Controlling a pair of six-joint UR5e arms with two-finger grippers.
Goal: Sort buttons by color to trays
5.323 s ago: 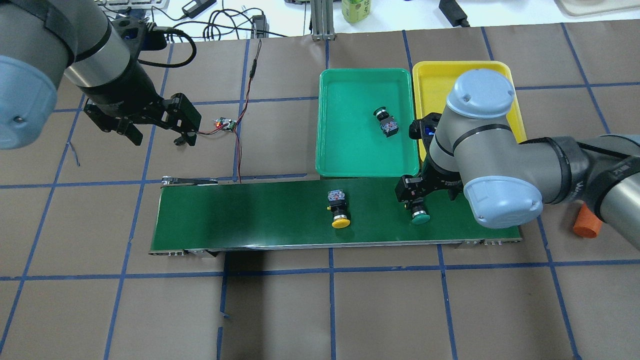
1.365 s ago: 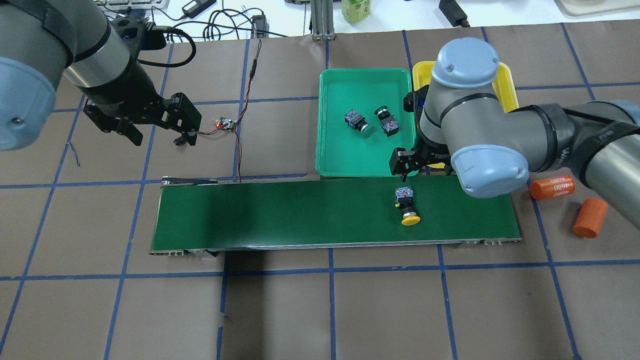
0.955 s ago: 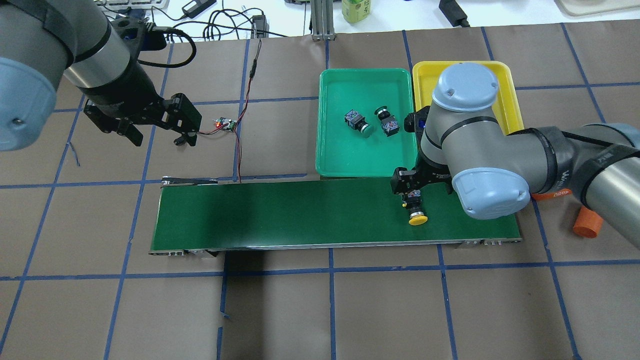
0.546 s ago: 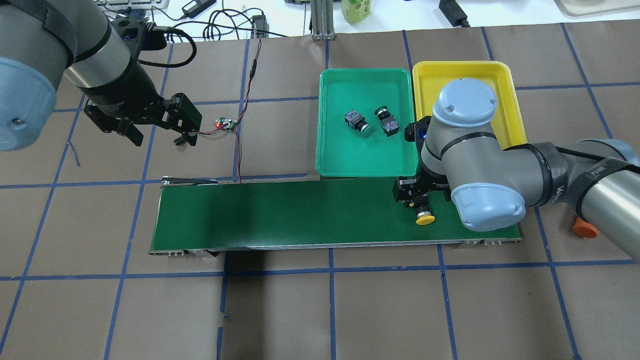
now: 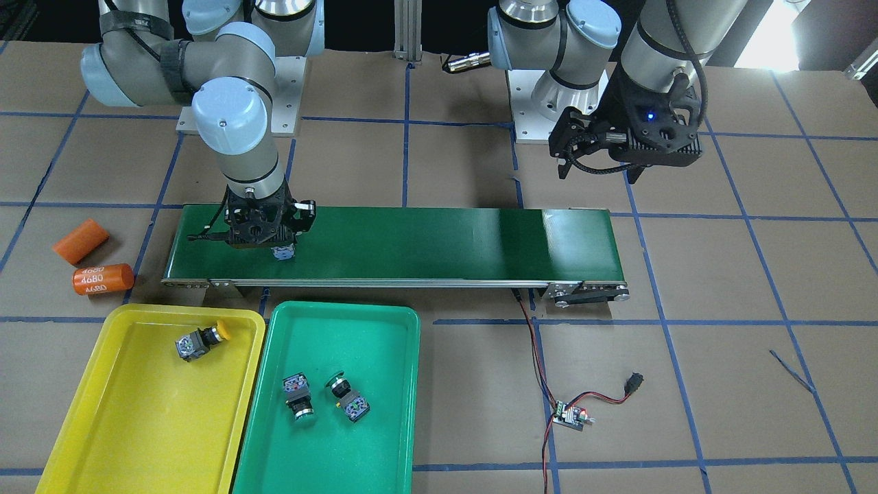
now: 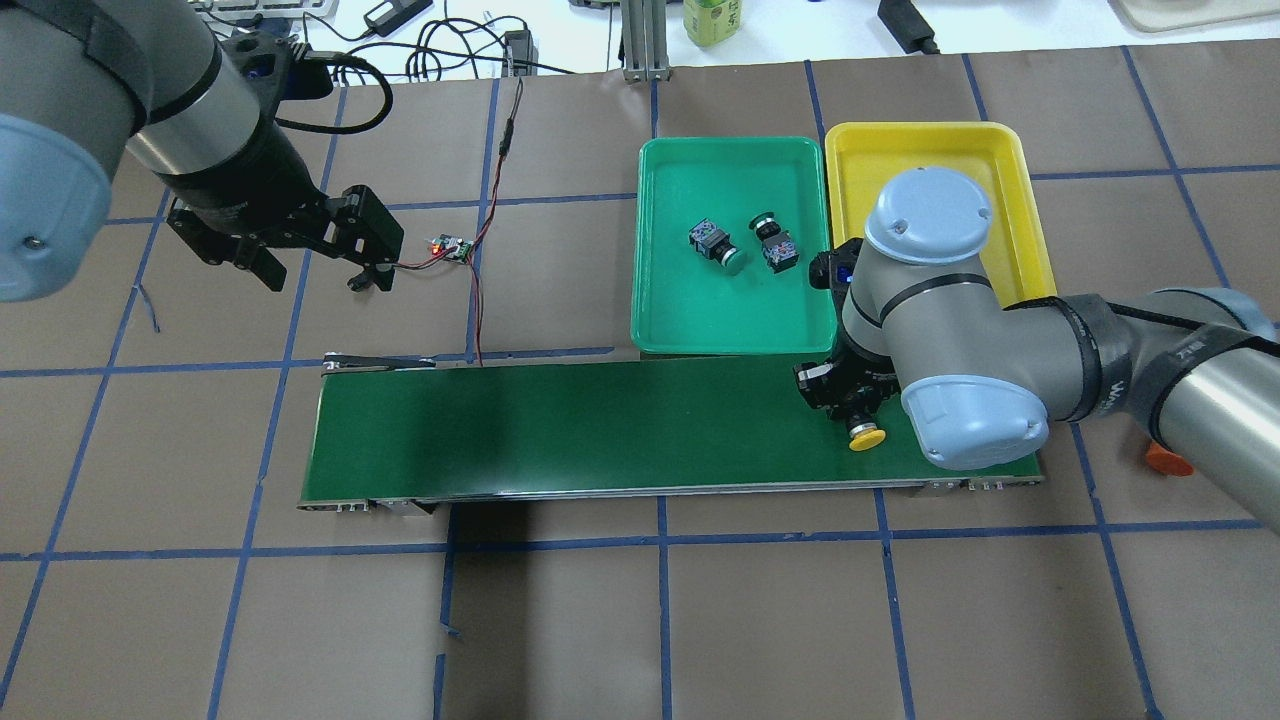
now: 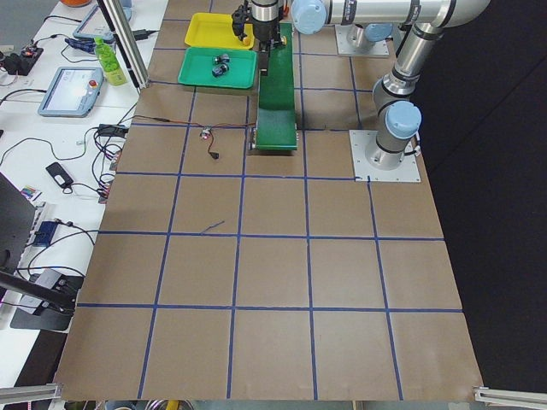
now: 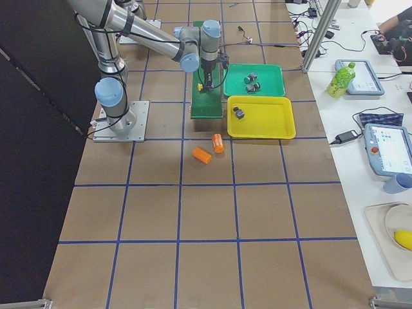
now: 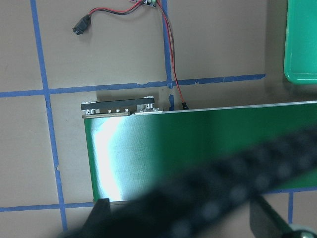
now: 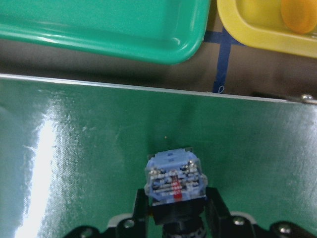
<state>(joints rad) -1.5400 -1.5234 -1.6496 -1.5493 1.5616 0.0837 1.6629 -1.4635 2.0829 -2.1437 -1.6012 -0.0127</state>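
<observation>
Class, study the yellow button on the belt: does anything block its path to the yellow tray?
Nothing visible does. The yellow button sits between the fingers of the right gripper, and only the edge of the belt separates it from the yellow tray, whose middle is bare.

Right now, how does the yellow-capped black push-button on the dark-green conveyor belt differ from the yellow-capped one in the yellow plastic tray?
The belt button sits on the conveyor belt, straddled by the right gripper; the tray button lies free in the yellow tray. The belt button's cap points away from that tray; the tray button's toward the belt. Both: yellow caps, grey-blue blocks.
</observation>
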